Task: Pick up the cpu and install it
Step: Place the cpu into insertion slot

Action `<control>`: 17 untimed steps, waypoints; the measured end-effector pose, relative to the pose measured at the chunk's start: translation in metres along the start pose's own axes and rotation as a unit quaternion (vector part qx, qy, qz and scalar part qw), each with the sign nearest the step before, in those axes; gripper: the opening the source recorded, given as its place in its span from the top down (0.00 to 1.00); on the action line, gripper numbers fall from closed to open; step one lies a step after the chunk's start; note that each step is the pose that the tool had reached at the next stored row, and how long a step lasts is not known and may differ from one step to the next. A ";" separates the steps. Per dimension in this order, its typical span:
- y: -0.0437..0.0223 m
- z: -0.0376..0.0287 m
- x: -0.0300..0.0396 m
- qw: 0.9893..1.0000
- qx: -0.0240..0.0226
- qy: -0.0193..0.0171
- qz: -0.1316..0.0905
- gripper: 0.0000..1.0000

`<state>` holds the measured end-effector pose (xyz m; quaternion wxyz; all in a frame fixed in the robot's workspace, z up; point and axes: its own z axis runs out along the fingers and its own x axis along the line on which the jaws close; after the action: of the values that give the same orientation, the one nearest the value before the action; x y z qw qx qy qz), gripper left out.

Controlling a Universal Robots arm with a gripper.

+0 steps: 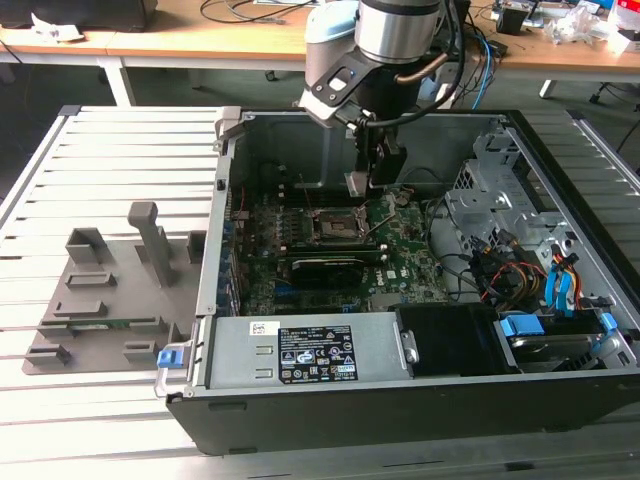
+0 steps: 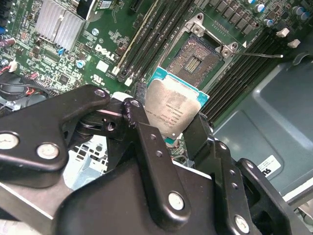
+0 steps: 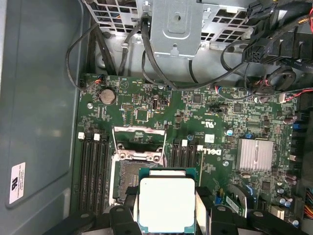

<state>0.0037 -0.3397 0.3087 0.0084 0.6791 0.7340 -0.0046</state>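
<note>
- The cpu is held clamped by its edges in the gripper, above the motherboard, near the open socket, unseated.
- Socket contacts are judged liable to bending if the chip is lowered tilted or offset.
- Room is bounded by the memory slots and case wall; overhead it is open.

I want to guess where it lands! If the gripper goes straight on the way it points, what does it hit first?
Likely the open socket on the motherboard, cpu first: the gripper points down, jaws shut on the cpu, just above it. Exact line-up is unclear.
</note>
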 end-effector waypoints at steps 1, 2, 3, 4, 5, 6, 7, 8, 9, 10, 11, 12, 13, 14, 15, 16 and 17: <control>0.0000 0.0001 0.0000 1.000 0.000 0.000 0.000 0.45; 0.0000 0.0006 0.0000 1.000 0.000 0.000 0.000 0.45; 0.0000 0.0013 0.0000 1.000 0.000 0.000 0.000 0.45; 0.0000 0.0021 0.0001 1.000 0.000 0.000 0.000 0.45; 0.0000 0.0032 0.0001 1.000 0.000 0.000 0.000 0.45; 0.0000 0.0040 0.0001 1.000 0.000 0.000 0.000 0.45; 0.0000 0.0045 0.0001 1.000 0.000 0.000 0.000 0.45; 0.0000 0.0048 0.0001 1.000 0.000 0.000 0.000 0.45; 0.0000 0.0050 0.0001 1.000 0.000 0.000 0.000 0.45; 0.0000 0.0052 0.0001 1.000 0.000 0.000 0.000 0.45; 0.0000 0.0056 0.0001 1.000 0.000 0.000 0.000 0.45; 0.0000 0.0059 0.0001 1.000 0.000 0.000 0.000 0.45; 0.0000 0.0063 0.0001 1.000 0.000 0.000 0.000 0.45; 0.0000 0.0066 0.0001 1.000 0.000 0.000 0.000 0.45; 0.0000 0.0069 0.0001 1.000 0.000 0.000 0.000 0.45; 0.0000 0.0070 0.0001 1.000 0.000 0.000 0.000 0.45; 0.0000 0.0075 0.0002 1.000 0.000 0.000 0.000 0.45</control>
<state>0.0037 -0.3397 0.3012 0.0086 0.6791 0.7340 -0.0048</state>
